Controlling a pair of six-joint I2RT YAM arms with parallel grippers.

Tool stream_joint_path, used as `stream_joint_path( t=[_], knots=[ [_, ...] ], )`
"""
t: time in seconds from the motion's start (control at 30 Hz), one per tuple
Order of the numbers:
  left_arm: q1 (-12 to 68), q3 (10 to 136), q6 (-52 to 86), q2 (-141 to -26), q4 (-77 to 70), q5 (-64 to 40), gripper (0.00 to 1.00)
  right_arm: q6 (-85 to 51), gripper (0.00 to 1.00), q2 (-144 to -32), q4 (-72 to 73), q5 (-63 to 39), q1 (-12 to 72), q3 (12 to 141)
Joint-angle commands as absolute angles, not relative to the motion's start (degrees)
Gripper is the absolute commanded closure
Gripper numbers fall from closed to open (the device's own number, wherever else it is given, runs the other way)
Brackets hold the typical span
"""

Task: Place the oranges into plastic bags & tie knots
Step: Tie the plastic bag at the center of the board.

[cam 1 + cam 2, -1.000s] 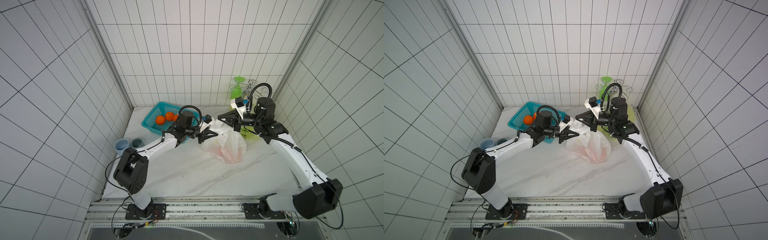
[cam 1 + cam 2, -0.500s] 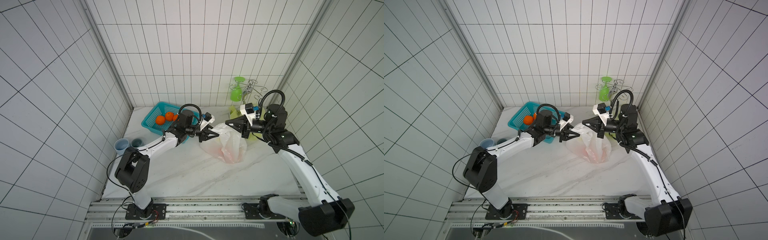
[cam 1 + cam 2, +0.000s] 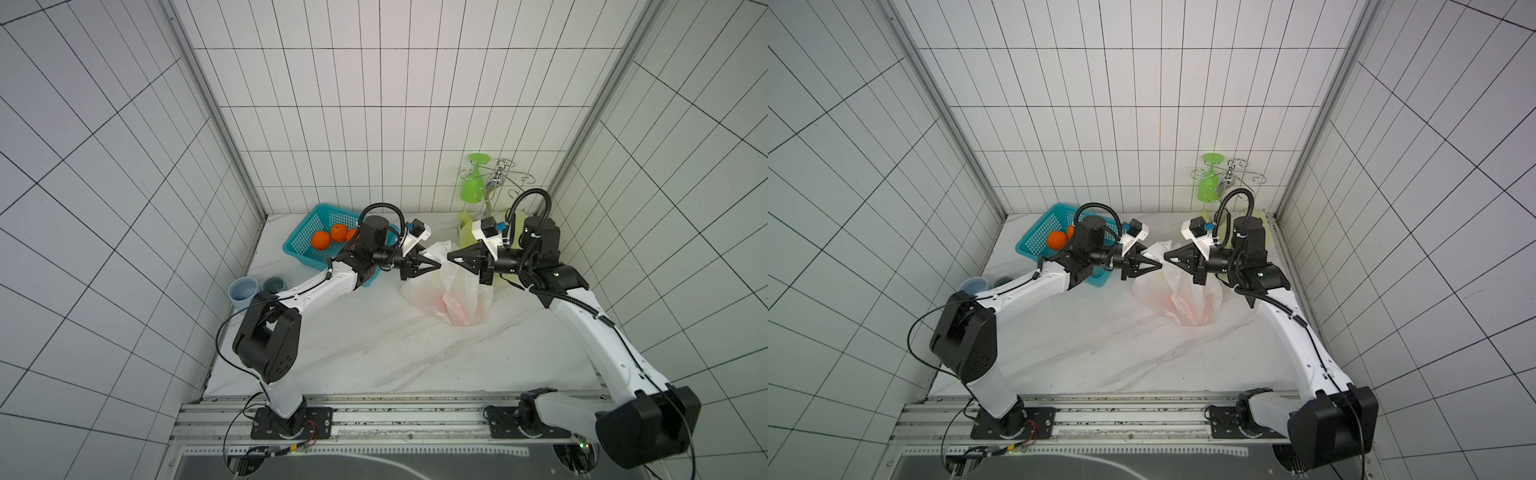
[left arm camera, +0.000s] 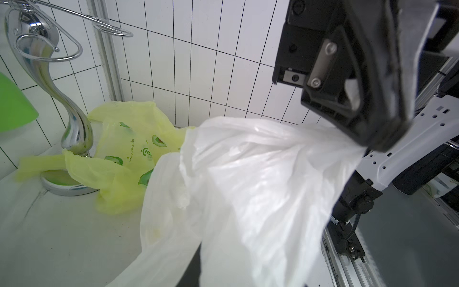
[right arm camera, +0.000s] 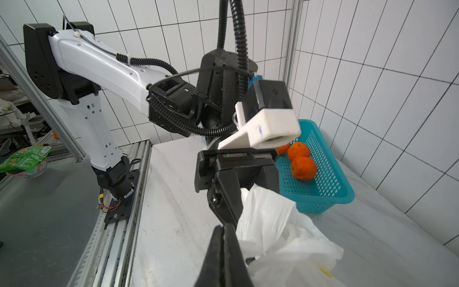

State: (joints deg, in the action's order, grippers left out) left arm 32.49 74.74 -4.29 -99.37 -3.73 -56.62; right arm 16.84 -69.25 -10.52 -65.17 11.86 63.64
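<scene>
A translucent white plastic bag sits between the two arms, and an orange tint shows through its lower part. My right gripper is shut on a stretched strip of its film. My left gripper faces it tip to tip. Its fingers stand apart with bag film draped between and over them. Three oranges lie in the teal basket. The yellow-green bag stands crumpled at the back right. Knots are out of view.
A chrome stand holding a green glass stands by the yellow-green bag in the back right corner. Two small cups sit by the left wall. Tiled walls close three sides, and the arms' mounting rail runs along the front.
My left gripper has opened at the bag's top. The right arm has shifted a little, its gripper dropping slightly while still shut on the film.
</scene>
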Motion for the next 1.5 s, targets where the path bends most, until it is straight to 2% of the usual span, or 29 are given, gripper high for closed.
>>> stream_joint_path(
  t=[0.0,0.47,0.83,0.93,1.07,1.23,1.37,1.47],
  knots=[
    [32.0,75.3,-2.3,-100.5,-6.1,-56.6,0.68,19.6,0.99,-67.9,-13.0,-66.4,10.5,59.1],
    [32.5,76.2,-4.1,-101.9,-3.9,-57.7,0.6,25.1,0.98,-71.3,-15.3,-62.1,7.0,56.1],
    [34.4,78.9,-5.0,-102.9,-0.3,-55.1,0.4,28.0,0.98,-72.4,-17.2,-61.8,6.1,56.9],
    [34.7,79.7,-5.1,-103.4,0.3,-54.4,0.39,28.5,0.98,-72.6,-17.4,-62.2,6.0,57.2],
    [34.8,80.3,-4.9,-103.9,0.6,-54.1,0.42,29.2,0.98,-72.8,-17.4,-62.2,5.8,57.7],
    [34.5,81.3,-5.1,-104.4,1.6,-54.4,0.66,32.1,0.99,-72.9,-20.5,-60.3,4.9,58.7],
    [34.0,82.0,-5.0,-104.2,2.5,-56.0,0.76,35.0,0.98,-73.2,-22.6,-57.1,4.7,59.7],
    [33.9,82.3,-5.2,-103.8,3.1,-57.7,0.79,35.4,0.97,-73.5,-22.8,-54.4,4.6,60.2]
  ],
)
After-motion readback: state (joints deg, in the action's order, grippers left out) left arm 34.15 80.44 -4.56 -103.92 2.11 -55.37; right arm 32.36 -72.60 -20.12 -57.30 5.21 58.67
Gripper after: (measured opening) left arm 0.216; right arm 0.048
